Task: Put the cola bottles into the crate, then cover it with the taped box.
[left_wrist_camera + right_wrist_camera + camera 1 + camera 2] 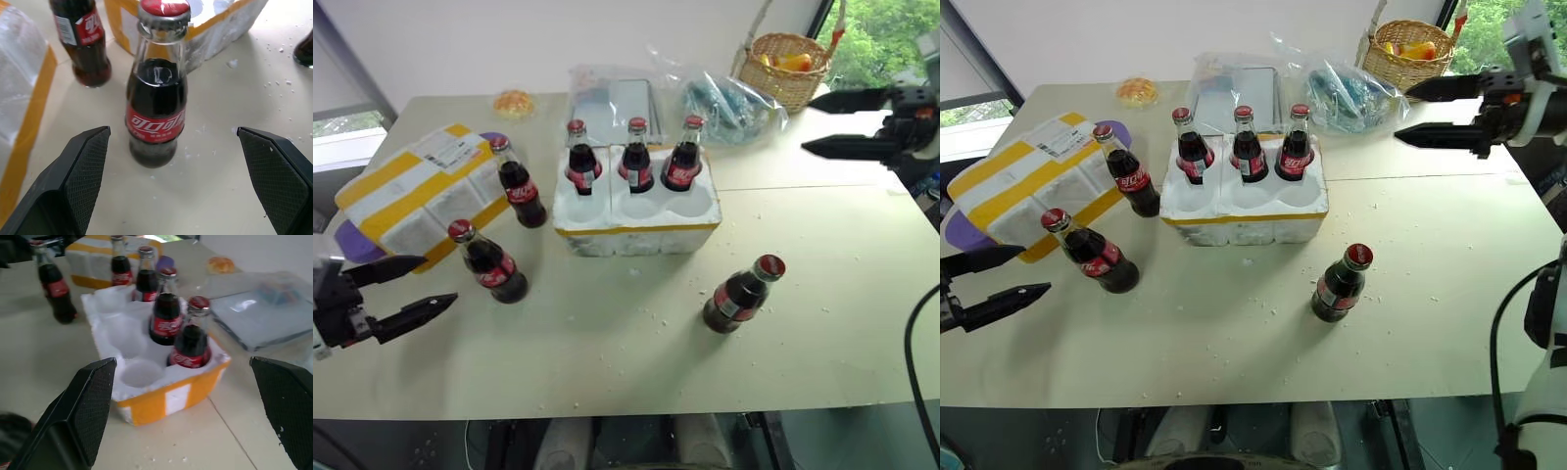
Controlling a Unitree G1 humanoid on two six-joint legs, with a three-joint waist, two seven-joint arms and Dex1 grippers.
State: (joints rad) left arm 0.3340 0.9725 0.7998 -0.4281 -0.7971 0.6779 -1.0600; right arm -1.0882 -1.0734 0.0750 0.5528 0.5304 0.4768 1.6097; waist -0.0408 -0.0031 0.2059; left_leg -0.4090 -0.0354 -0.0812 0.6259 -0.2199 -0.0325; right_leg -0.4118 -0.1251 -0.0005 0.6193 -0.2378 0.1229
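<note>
Left gripper (416, 287) and right gripper (830, 123) spread empty — three cola bottles (637, 157) in the crate (636, 227), three outside (taped box (421, 192) unplaced).

Between the right gripper's (188, 416) wide-spread fingers, the crate (146, 382) holds three cola bottles (166, 316), its near wells bare.

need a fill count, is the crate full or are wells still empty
Half full: the crate holds three cola bottles in its back row; the three front wells are empty.
</note>
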